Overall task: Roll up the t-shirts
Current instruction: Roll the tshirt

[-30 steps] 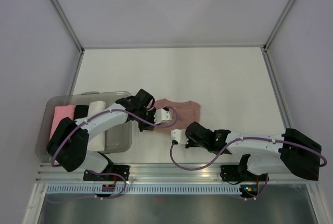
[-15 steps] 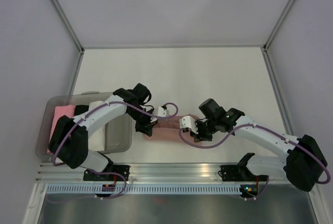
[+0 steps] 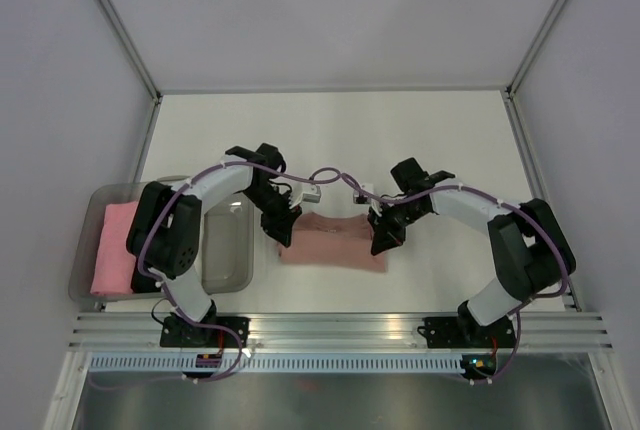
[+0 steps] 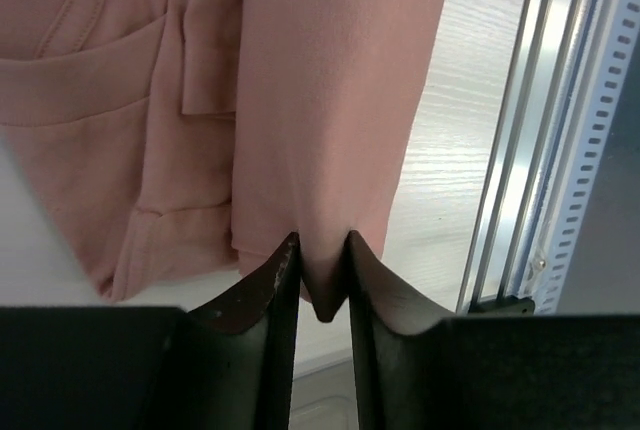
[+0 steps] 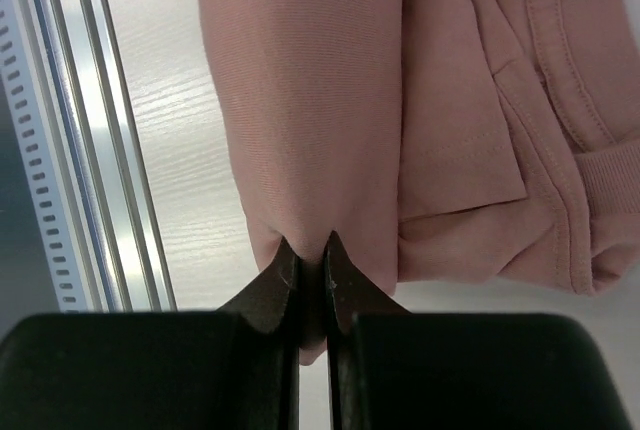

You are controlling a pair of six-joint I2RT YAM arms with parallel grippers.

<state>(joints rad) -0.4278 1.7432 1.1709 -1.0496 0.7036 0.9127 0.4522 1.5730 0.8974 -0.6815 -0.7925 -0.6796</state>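
1 t-shirt near the table's near edge, 1 clear bin at its left edge holding 1 bright pink roll, 2 arms: left arm, right arm.

Grey see-through bin on white tabletop; bright pink cloth roll inside, at bin's left end; aluminium rail just nearer than bin.

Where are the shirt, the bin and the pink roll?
shirt (image 3: 335, 248), top view, middle of the folded cloth.
bin (image 3: 228, 262), top view, bare floor by its right wall.
pink roll (image 3: 113, 250), top view, its middle.
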